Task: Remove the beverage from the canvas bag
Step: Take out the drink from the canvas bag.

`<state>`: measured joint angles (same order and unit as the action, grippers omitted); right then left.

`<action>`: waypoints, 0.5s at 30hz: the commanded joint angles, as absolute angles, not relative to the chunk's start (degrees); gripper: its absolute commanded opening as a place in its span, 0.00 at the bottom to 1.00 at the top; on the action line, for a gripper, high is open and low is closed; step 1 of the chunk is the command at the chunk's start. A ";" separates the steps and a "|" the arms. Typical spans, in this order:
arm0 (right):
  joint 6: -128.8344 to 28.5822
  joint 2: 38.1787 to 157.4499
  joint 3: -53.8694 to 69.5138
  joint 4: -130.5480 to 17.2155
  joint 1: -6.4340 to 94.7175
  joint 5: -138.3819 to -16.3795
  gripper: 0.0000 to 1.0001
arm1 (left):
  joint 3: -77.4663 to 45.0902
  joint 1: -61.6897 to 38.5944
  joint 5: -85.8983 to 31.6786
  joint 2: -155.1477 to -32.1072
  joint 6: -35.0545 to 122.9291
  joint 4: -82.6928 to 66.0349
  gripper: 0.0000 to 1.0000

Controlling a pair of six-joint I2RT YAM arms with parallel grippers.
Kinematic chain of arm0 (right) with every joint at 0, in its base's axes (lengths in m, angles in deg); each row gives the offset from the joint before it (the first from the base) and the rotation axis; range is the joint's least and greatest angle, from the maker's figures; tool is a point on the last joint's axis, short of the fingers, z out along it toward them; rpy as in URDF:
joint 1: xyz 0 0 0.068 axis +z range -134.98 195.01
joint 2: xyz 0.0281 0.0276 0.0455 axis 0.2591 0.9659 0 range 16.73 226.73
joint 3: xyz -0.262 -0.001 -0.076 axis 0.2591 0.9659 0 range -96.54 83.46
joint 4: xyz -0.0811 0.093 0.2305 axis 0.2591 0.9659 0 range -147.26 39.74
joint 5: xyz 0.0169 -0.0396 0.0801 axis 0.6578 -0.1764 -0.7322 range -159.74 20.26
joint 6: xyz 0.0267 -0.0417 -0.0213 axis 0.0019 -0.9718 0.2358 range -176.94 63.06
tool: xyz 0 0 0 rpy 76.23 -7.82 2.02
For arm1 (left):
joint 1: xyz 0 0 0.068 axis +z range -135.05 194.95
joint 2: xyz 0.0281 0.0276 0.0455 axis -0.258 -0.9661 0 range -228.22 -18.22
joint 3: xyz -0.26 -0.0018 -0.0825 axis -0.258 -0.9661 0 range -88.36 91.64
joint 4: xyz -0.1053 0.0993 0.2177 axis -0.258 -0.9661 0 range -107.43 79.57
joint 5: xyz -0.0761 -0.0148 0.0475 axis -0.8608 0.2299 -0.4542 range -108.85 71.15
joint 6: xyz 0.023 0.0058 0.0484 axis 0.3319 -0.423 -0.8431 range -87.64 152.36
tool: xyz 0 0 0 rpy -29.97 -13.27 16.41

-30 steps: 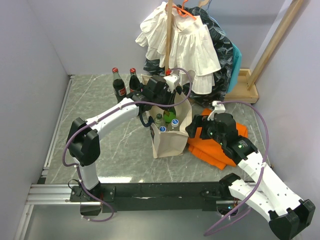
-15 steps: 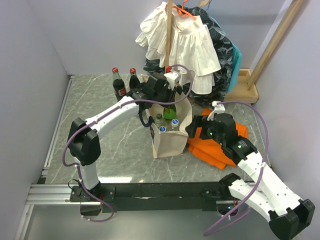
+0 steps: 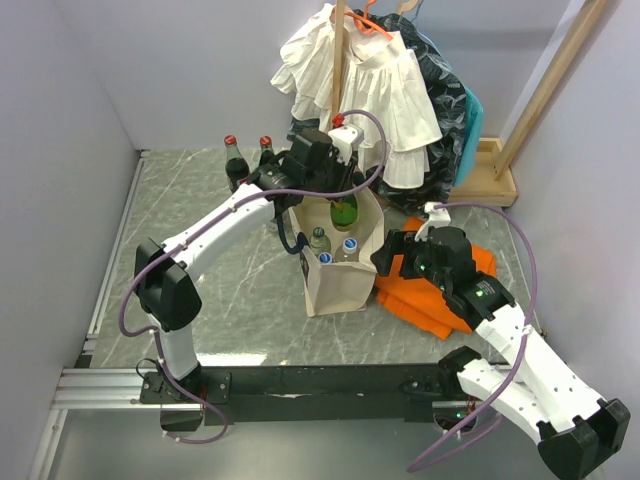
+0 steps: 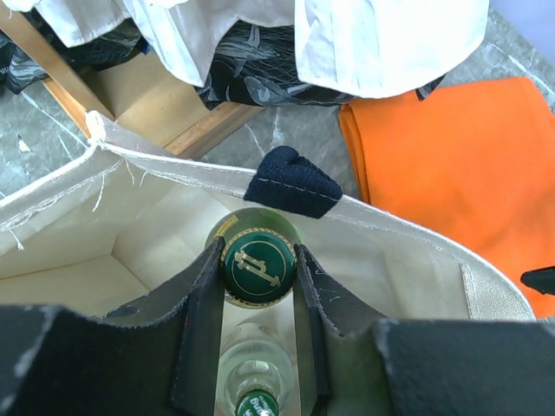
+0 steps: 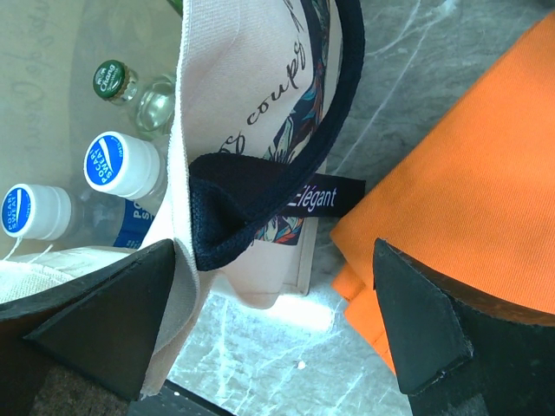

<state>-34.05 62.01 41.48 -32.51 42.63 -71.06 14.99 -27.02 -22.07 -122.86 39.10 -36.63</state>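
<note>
We see the left hand (image 4: 257, 264) pinching the green bottle (image 3: 344, 212) by its cap, hung high in the mouth of the canvas bag (image 3: 335, 285) on the desk (image 3: 230, 290), right hand (image 5: 277, 256) spread at its rim; mid-lift, we judge, needing next a straight rise past the navy handle (image 4: 290, 182).

Lilac walls (image 3: 150, 60) enclose a grey marbled tabletop (image 3: 190, 215); at the back, a wooden stand (image 3: 341, 60) holds a white blouse (image 3: 390, 100) and dark garment (image 3: 447, 110).
</note>
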 commanded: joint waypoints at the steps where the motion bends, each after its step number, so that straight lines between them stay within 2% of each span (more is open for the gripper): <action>1: -36.11 61.91 42.06 -28.70 43.05 -70.27 1.00 | 20.01 -27.32 -22.98 -117.63 38.42 -31.17 0.01; 15: -36.20 60.77 41.62 -28.34 43.14 -70.27 1.00 | 24.84 -27.32 -22.45 -116.04 37.72 -36.18 0.01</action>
<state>-34.29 61.25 41.48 -32.33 42.63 -71.06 17.59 -27.02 -22.05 -122.62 38.97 -42.66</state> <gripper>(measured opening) 0.999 0.362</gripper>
